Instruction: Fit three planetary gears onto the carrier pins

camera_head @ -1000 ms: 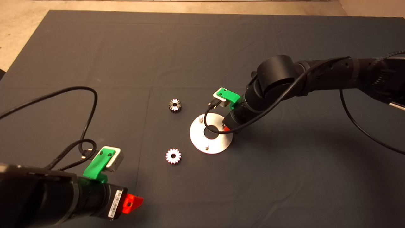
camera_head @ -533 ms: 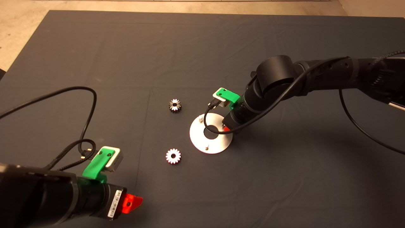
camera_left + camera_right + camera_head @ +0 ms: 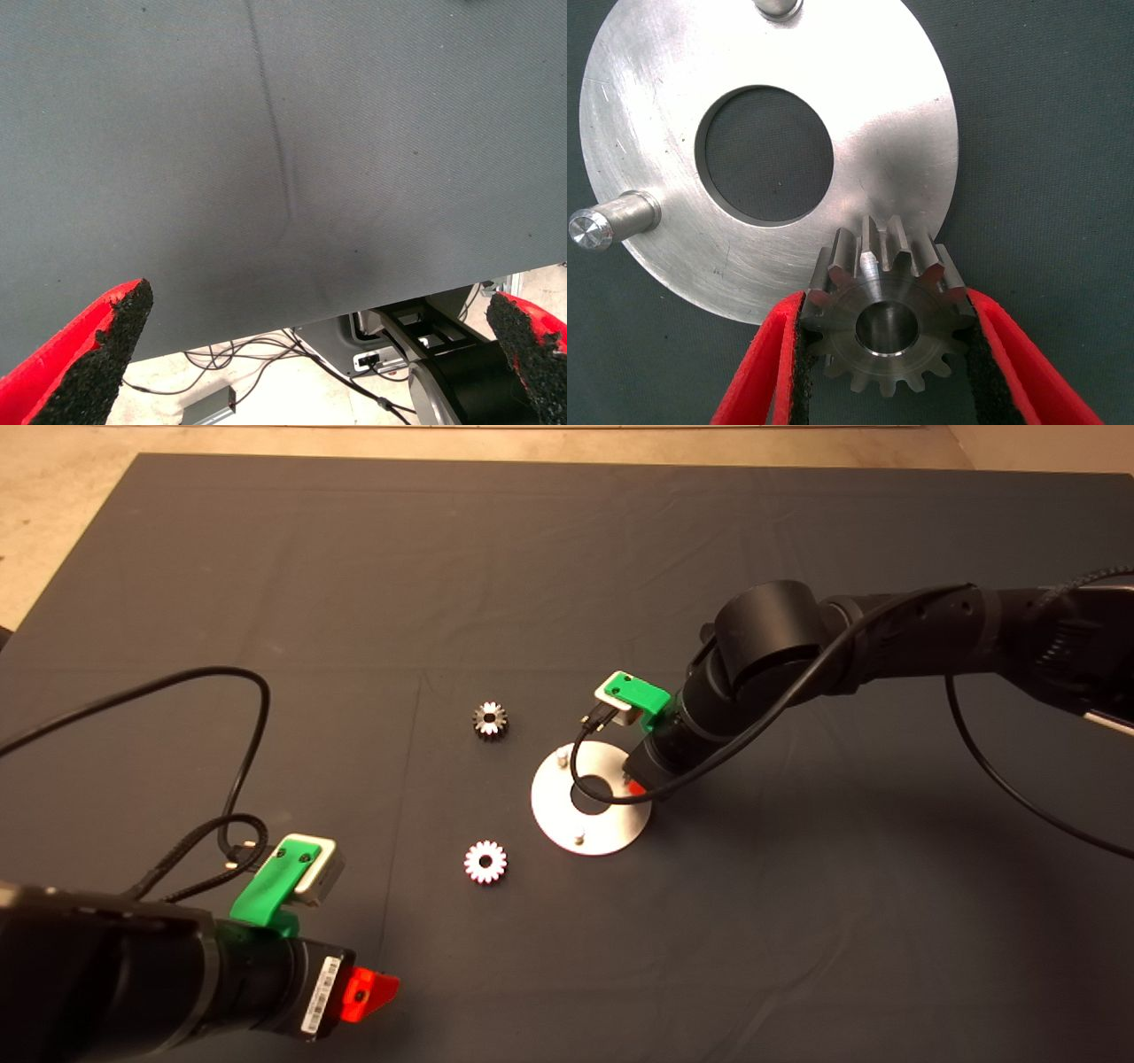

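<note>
Right pincer [image 3: 886,354] grips one planetary gear [image 3: 886,305] over the rim of the carrier disc [image 3: 554,802].

The held gear lies flat between the two red fingers [image 3: 757,372], whose black pads press its teeth from both sides; its centre hole faces up, and part of it overlaps the disc's edge on the side nearest the right arm. On the disc, two carrier pins [image 3: 607,221] stand bare, one on each side of the large centre hole; the third is hidden under the gear or arm. Two more gears lie flat on the dark mat [image 3: 266,558], apart from the disc on its side facing the left arm: a darker gear [image 3: 489,719] and a paler gear [image 3: 485,862]. The left pincer [image 3: 372,994] waits well away from the disc at the desk's near edge, fingers spread wide and holding nothing.
</note>
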`<state>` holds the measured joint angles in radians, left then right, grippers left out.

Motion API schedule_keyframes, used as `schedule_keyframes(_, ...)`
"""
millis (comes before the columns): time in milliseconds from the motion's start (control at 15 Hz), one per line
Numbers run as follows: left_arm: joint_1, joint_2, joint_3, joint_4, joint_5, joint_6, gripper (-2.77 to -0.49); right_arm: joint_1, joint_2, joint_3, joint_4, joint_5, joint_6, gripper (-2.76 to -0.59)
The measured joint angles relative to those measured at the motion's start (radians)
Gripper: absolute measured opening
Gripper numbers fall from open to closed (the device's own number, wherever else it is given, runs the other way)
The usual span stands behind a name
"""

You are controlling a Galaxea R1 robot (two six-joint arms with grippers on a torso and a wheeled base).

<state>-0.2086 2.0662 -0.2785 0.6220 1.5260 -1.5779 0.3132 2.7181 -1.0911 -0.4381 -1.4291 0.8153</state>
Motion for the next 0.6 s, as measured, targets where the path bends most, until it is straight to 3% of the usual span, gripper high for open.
schedule_keyframes(200, -0.001, 0.0, 0.0, 0.0, 0.0, 0.0, -0.51, 0.0, 0.0, 0.0, -0.007, -0.008, -0.006, -2.37)
schedule_keyframes(600, -0.016, 0.0, 0.0, 0.0, 0.0, 0.0, -0.51, 0.0, 0.0, 0.001, -0.008, -0.01, -0.019, -2.36)
